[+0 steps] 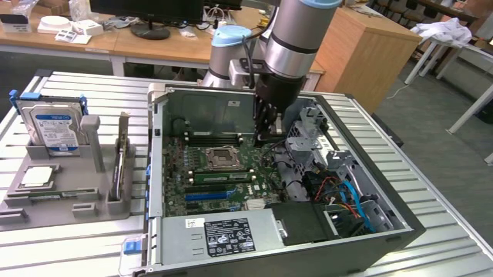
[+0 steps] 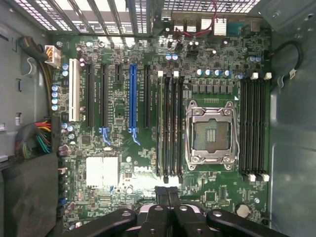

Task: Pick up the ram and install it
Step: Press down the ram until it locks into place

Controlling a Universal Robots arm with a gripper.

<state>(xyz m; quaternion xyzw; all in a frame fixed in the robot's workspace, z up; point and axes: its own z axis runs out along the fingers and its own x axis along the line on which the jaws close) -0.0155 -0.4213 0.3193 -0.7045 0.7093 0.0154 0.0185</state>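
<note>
The gripper (image 1: pixel 269 137) is inside the open computer case (image 1: pixel 389 231), low over the motherboard (image 1: pixel 196 190), just to the exterior view's right of the CPU socket (image 1: pixel 223 156). In the wrist view the gripper (image 2: pixel 168 196) has both fingertips pressed together; the jaws are closed and hold nothing.

The ram (image 1: pixel 223 176) stands on edge in a memory slot beside the CPU socket (image 2: pixel 211 131), on the side facing the blue expansion slot (image 2: pixel 132 98). In the wrist view the ram (image 2: pixel 160 128) occupies the slot of that bank farthest from the socket, and the closed fingertips sit just off one end of the bank. Whether the slot latches are engaged cannot be determined.

Outside the case, a grey fixture (image 1: pixel 46 202) carries a hard drive (image 1: pixel 52 126) and an upright expansion card (image 1: pixel 120 164)
</note>
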